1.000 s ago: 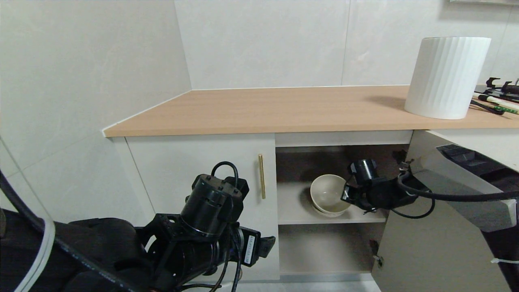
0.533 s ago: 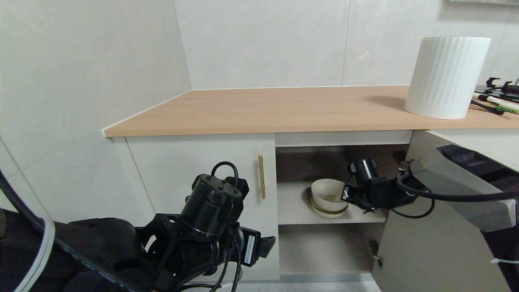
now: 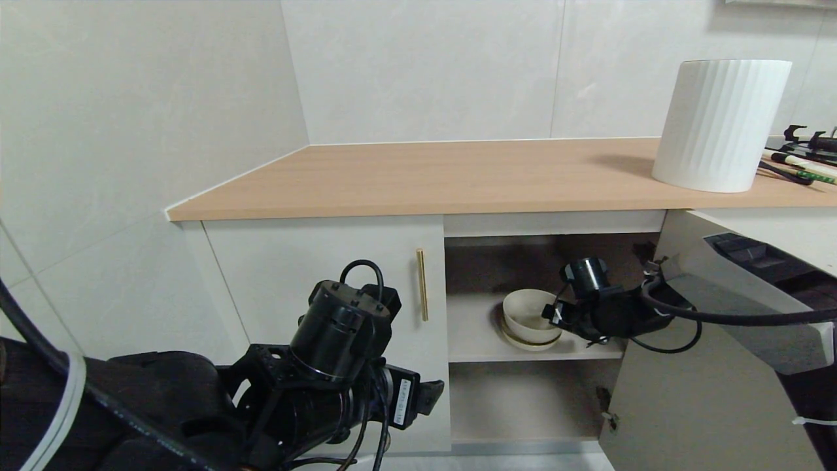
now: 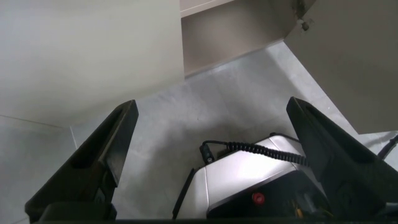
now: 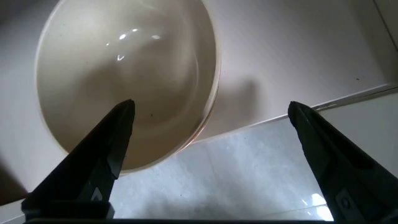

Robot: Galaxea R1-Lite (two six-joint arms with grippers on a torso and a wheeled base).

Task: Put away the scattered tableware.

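A cream bowl (image 3: 526, 313) rests tilted on top of a plate on the middle shelf (image 3: 471, 333) of the open cabinet. My right gripper (image 3: 553, 316) reaches inside the cabinet at the stack's right side. In the right wrist view the gripper (image 5: 211, 107) is open, its fingers (image 5: 112, 146) spread wide, with the bowl (image 5: 124, 81) lying just beyond them and nothing held. My left gripper (image 4: 211, 106) hangs low in front of the closed left door, open and empty above the grey floor (image 4: 230, 99).
The right cabinet door (image 3: 686, 405) stands swung open beside my right arm. The left door is closed, with a gold handle (image 3: 422, 284). On the wooden countertop (image 3: 458, 176) stands a white ribbed container (image 3: 719, 124), with pens (image 3: 801, 160) at the far right. The lower shelf (image 3: 523, 399) has free room.
The top bowl was tilted on its side against the right gripper; it has settled onto the plate, still tilted. The left arm has not moved.
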